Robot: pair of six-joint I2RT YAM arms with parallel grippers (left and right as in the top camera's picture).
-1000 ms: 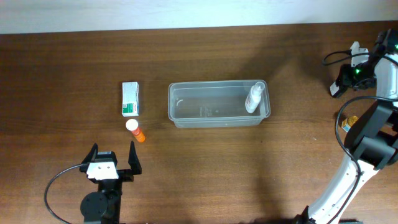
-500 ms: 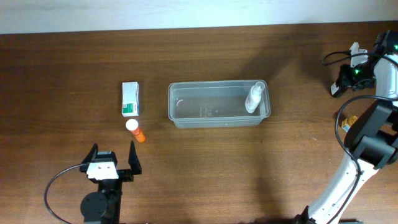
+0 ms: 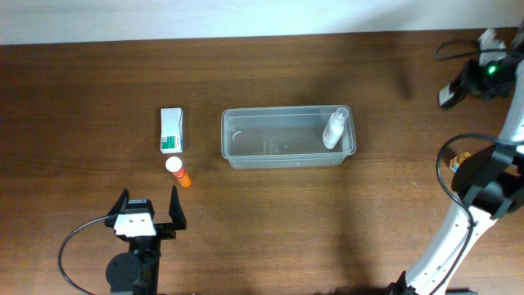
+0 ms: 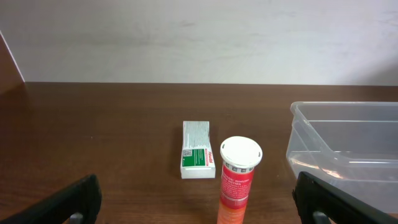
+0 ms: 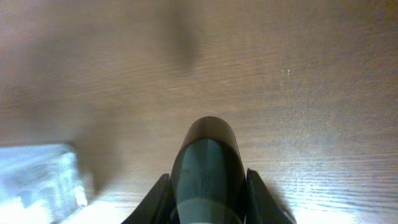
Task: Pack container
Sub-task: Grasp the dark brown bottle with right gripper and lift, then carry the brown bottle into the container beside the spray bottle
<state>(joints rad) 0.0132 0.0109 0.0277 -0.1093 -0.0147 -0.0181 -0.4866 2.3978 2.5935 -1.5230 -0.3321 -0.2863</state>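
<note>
The clear plastic container (image 3: pixel 286 161) stands at the table's middle with a white bottle (image 3: pixel 334 129) leaning in its right end. A green and white box (image 3: pixel 171 130) and an orange tube with a white cap (image 3: pixel 178 170) lie to its left. My left gripper (image 3: pixel 147 210) is open and empty, just in front of the tube. In the left wrist view the tube (image 4: pixel 237 180) stands between the open fingers (image 4: pixel 196 208), with the box (image 4: pixel 198 157) behind and the container (image 4: pixel 336 143) at right. My right gripper (image 3: pixel 455 88) is at the far right, shut on a dark bottle (image 5: pixel 208 165).
The right arm's base and cables (image 3: pixel 479 176) take up the table's right edge. A white wall (image 4: pixel 199 37) runs along the far side. The container shows as a blur in the right wrist view (image 5: pixel 37 180).
My right gripper has moved toward the far right corner of the table with the dark bottle in it. The left arm has not moved.
</note>
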